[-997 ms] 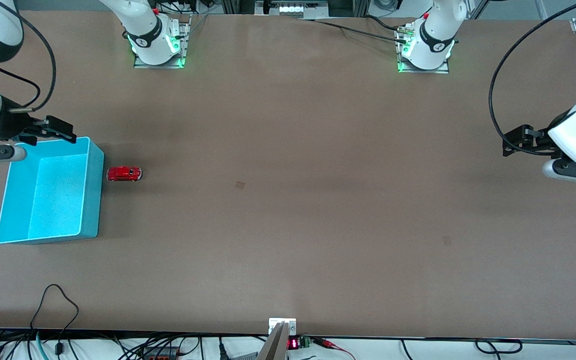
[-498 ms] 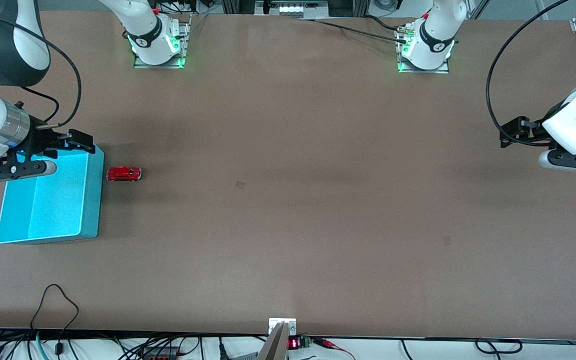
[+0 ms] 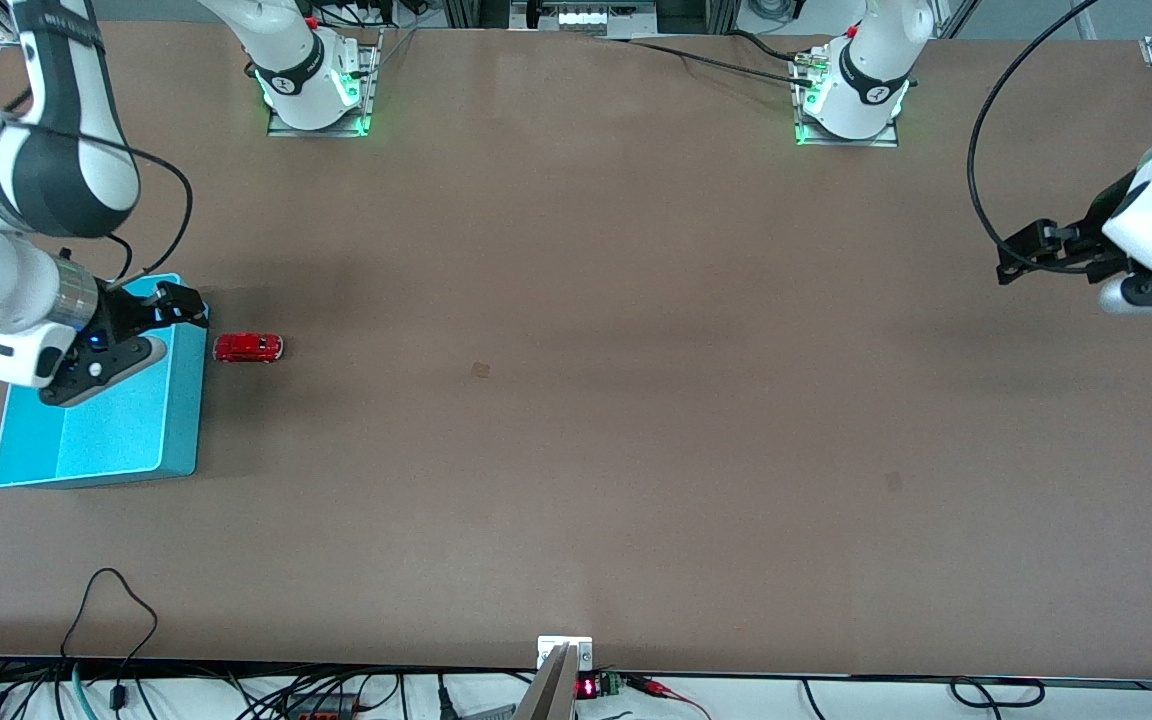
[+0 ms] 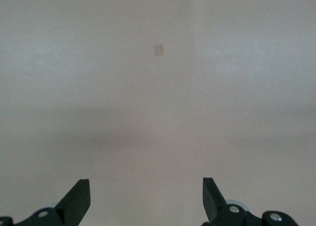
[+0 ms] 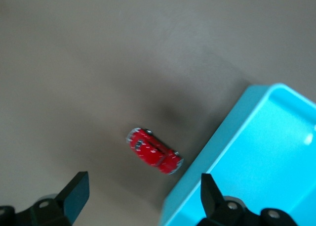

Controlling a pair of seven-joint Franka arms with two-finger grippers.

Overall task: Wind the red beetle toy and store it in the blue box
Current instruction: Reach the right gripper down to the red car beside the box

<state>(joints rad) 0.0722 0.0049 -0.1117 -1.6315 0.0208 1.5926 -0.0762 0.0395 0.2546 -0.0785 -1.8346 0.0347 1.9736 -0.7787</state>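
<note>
The wide, matte brown table [image 3: 636,400] carries a light cyan-blue rectangular plastic bin [image 3: 181,420] at its nine-o'clock edge. A tiny glossy red toy car [image 3: 248,347] sits just beside the bin, at the bin's three o'clock, apart from its wall.

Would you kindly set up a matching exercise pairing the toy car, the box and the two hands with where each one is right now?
Things:
1. red beetle toy
2. blue box
3. right hand
4. left hand

Places or states:
A. open, over bare table at the left arm's end
B. on the table beside the box, outside it
C. open, over the box's wall nearest the toy
D. at the right arm's end of the table, no toy inside

Pairs: 1-B, 2-D, 3-C, 4-A
</note>
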